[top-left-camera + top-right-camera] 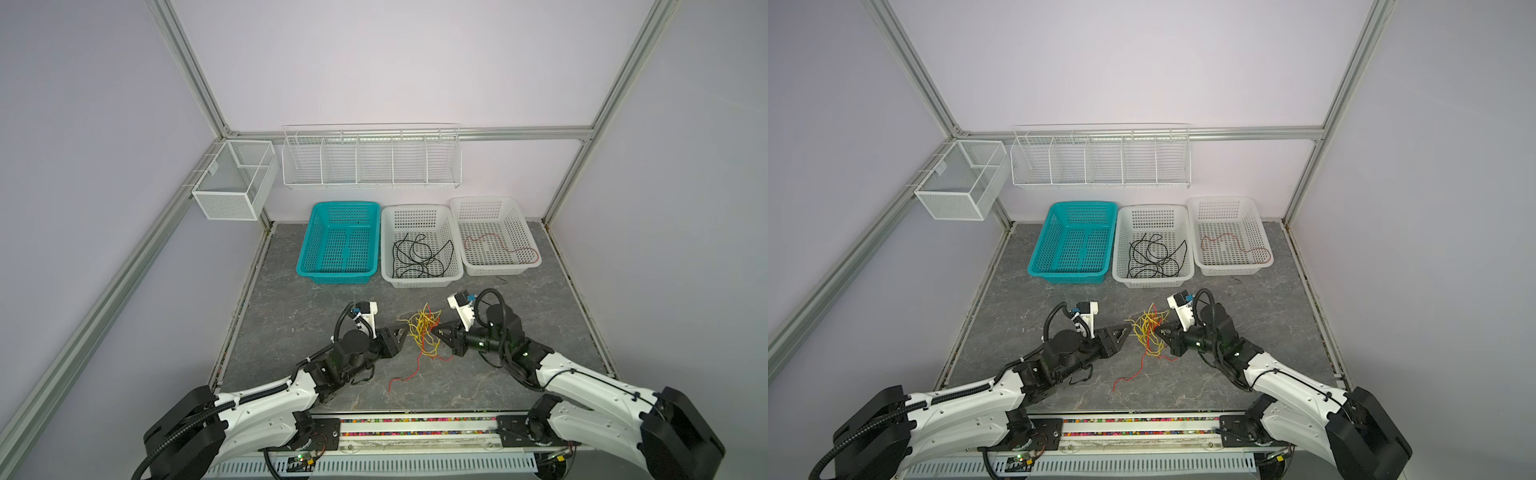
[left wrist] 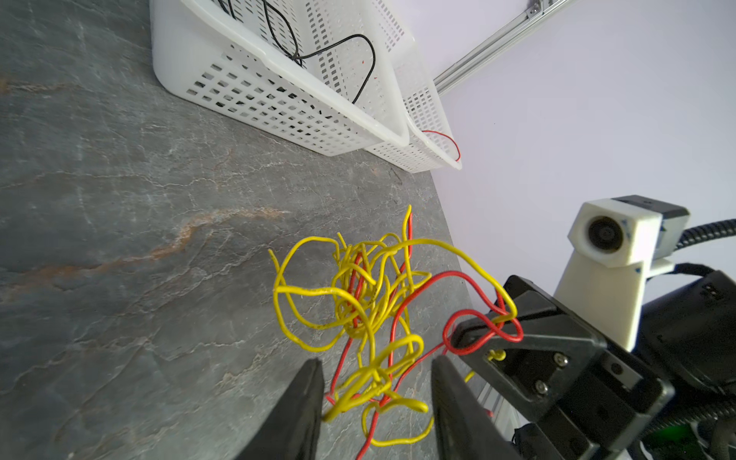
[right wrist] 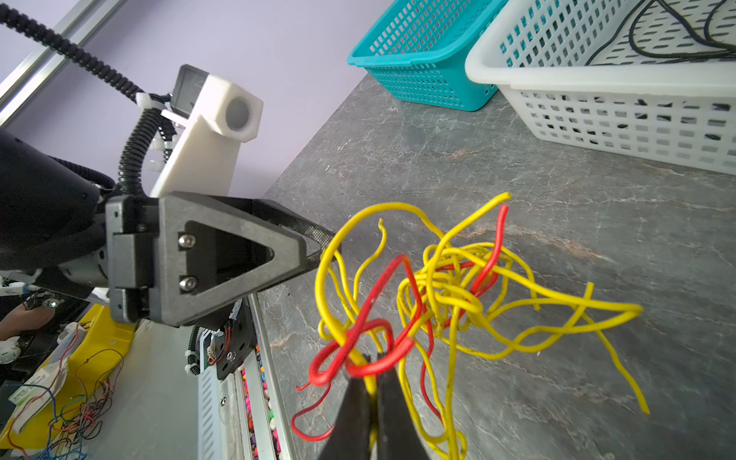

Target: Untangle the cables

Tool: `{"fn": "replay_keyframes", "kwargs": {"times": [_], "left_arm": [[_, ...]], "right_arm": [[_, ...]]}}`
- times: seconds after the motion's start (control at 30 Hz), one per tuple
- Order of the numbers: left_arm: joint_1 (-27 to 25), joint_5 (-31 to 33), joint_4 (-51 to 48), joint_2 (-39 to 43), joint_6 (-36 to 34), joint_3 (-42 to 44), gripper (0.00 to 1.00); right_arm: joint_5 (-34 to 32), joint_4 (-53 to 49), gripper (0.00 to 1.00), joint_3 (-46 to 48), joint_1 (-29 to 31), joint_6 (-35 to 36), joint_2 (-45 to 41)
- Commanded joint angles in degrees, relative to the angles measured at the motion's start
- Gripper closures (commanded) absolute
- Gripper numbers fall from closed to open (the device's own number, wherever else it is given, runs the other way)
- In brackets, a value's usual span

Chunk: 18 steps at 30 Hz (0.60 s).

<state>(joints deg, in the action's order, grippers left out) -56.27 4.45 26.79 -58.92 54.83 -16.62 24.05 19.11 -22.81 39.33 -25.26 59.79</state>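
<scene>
Yellow and red, the tangled cables (image 3: 450, 286) are being clamped by the right gripper (image 3: 372, 370), jaws closed on them. The left gripper (image 2: 376, 366) is being held agape beside them, over grey marbled tabletop (image 1: 291, 316) in front of the white basket (image 1: 419, 281) of black cables (image 1: 415, 257). Lilac walls (image 1: 415, 62) are being seen behind that basket.

left hand (image 2: 376, 360) cut off by picture edge

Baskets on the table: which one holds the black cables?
The middle white basket, between the teal basket and the right white basket with a red cable.
</scene>
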Motion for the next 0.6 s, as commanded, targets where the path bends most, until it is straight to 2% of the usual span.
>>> {"fn": "replay_keyframes", "kwargs": {"times": [0.0,0.23,0.57], "left_arm": [[0.0,-1.1,3.6,-1.4,-0.3,0.9,0.55],[0.0,-1.4,3.7,-2.0,-0.1,1.8,0.58],[0.0,-3.7,9.0,-4.1,0.5,2.6,0.76]], "right_arm": [[1.3,2.6,0.94,0.0,0.7,1.0,-0.2],[0.7,2.2,0.94,0.1,0.8,1.2,-1.0],[0.4,1.9,0.94,-0.1,0.9,1.1,-0.6]]}}
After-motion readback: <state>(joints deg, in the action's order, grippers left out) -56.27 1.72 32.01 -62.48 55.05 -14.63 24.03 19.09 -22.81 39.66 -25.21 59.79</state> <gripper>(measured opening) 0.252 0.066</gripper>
